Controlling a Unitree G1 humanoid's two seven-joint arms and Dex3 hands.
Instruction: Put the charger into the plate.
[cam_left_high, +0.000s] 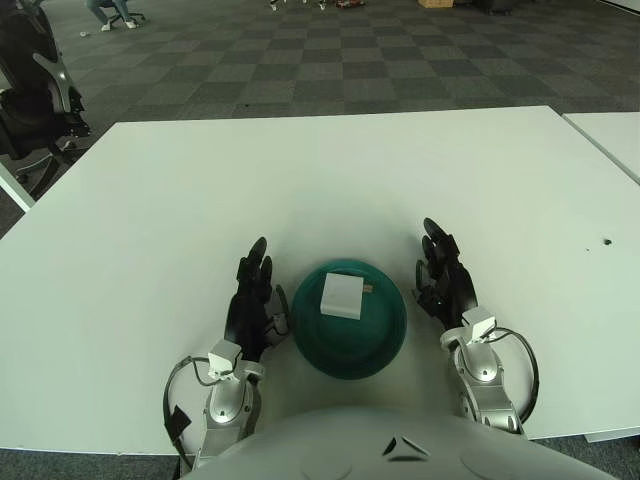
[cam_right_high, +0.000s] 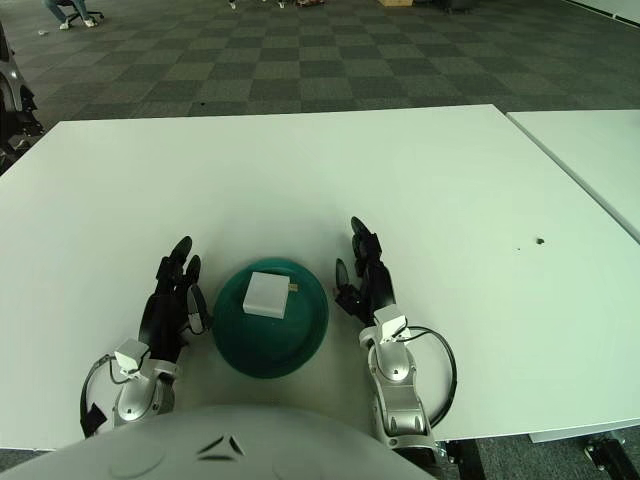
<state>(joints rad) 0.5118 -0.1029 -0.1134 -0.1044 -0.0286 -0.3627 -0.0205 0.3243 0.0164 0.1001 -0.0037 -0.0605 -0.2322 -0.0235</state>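
Lying in the plate (cam_left_high: 385, 345), the charger (cam_left_high: 342, 296) sits between the open, empty left robot hand (cam_left_high: 250, 300) and right robot hand (cam_left_high: 445, 280).

One charger (cam_left_high: 342, 296), one plate (cam_left_high: 349, 351)

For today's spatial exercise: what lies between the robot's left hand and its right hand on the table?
The green plate with the white charger in it lies between the left hand and the right hand, clearest in the left eye view.
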